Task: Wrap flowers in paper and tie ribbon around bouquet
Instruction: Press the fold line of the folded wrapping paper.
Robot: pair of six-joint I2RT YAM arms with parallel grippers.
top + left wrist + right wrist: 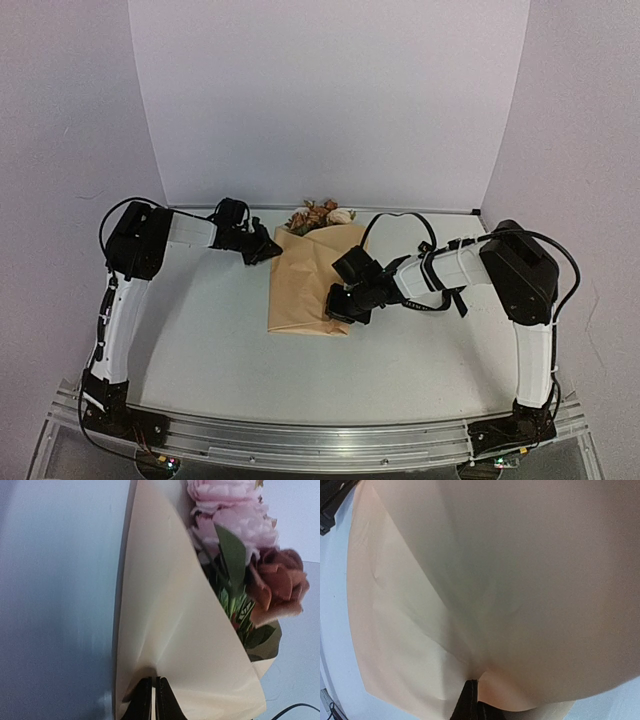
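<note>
Flowers: lying on the tabletop mid-field, already inside the folded paper. Only the pink and rust blooms poke out at the far end, toward the back wall. Stems hidden under the sheet.

Long axis of the bundle: near-to-far, blooms far, stem end near the arms. Slight tilt, hard to say more.

Left gripper: at the far-left edge of the paper, just beside the blooms. Its wrist view shows the gripper pressed together on the paper's edge, with a crease fanning out from the pinch and the blooms up and to the right of it.

Right gripper: at the near-right part of the sheet, over the stem end. Its wrist view shows the gripper pinched on paper, the sheet dimpled at the tips.

So the bundle sits between the two grippers, held at diagonal corners; neither arm is clearly nearer.

Judgement: wrapping step in hand, the fold not yet tightened into a cone. Next move likely draws one held edge across the long axis.

Ribbon: on the table at the right, by the right arm. Tying not begun.
</note>
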